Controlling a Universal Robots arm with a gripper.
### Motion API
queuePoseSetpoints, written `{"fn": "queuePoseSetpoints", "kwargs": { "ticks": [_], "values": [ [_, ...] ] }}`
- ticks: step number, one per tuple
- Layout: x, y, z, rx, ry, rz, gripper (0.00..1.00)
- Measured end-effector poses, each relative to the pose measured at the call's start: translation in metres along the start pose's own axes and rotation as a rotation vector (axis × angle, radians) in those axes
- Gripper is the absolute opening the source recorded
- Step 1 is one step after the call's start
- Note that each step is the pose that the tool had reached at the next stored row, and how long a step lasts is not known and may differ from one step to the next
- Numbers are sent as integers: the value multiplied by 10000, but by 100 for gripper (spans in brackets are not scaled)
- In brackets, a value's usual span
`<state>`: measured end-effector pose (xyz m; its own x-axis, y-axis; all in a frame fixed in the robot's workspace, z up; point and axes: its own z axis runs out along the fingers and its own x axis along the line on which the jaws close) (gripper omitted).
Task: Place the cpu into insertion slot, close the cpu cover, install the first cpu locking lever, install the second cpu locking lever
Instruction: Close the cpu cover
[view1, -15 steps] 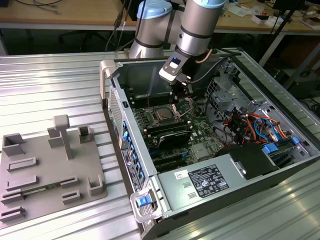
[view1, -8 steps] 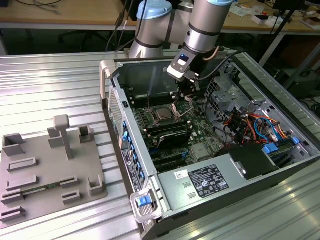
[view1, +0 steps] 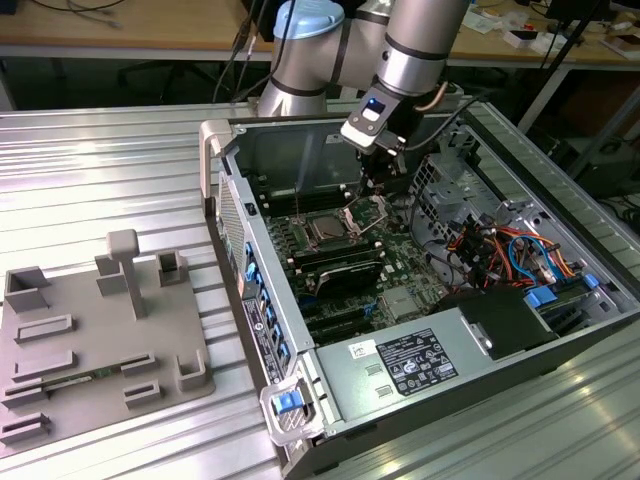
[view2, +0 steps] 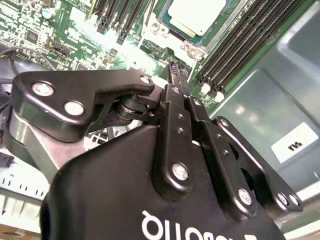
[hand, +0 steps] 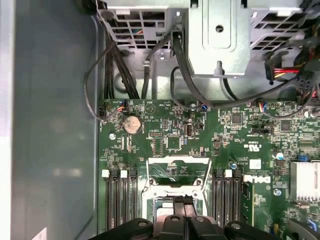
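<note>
Well, from where I stand:

1. A ribbed metal table (view1: 120, 170) carries everything, spreading out well beyond the gripper on all sides.
2. An open computer case (view1: 300, 150) lies on it, and the gripper is down inside the case.
3. The grey robot arm (view1: 415, 45) reaches in from above the case's far wall.
4. A grey fixture tray (view1: 90, 330) with upright blocks sits well apart from the gripper, outside the case towards the exterior view's left.
5. The green motherboard (hand: 165, 125) lies directly under the gripper, and black cables (hand: 120, 65) loop past its edge.
6. The gripper (view1: 372, 195) (view2: 174, 75) (hand: 183, 201) hangs over the socket with its black fingers (hand: 172, 220) clenched tip to tip. Nothing is caught between them.
7. The cpu cover (hand: 177, 161) (view1: 365, 208) is swung up and open. In the first wrist view the fingertips are right at the frame's near bar.
8. The cpu (view2: 192, 12) (view1: 325, 228) sits flat in the socket with its dull metal top showing. It is just beside the fingertips and uncovered.
</note>
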<state>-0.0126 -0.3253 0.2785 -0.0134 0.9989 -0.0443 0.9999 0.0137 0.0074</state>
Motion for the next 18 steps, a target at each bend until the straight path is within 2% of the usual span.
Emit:
{"fn": "queuePoseSetpoints", "kwargs": {
  "ticks": [2,4,7,10,13,18],
  "values": [
    [-3,21,-62,1,-1,1,11],
    [-5,52,-82,1,-1,1,11],
    [-6,131,-97,-1,2,2,11],
    [-7,224,-101,0,1,2,11],
    [-10,376,-100,3,-2,1,11],
    [-11,526,-80,22,-2,1,11]
  ]
}}
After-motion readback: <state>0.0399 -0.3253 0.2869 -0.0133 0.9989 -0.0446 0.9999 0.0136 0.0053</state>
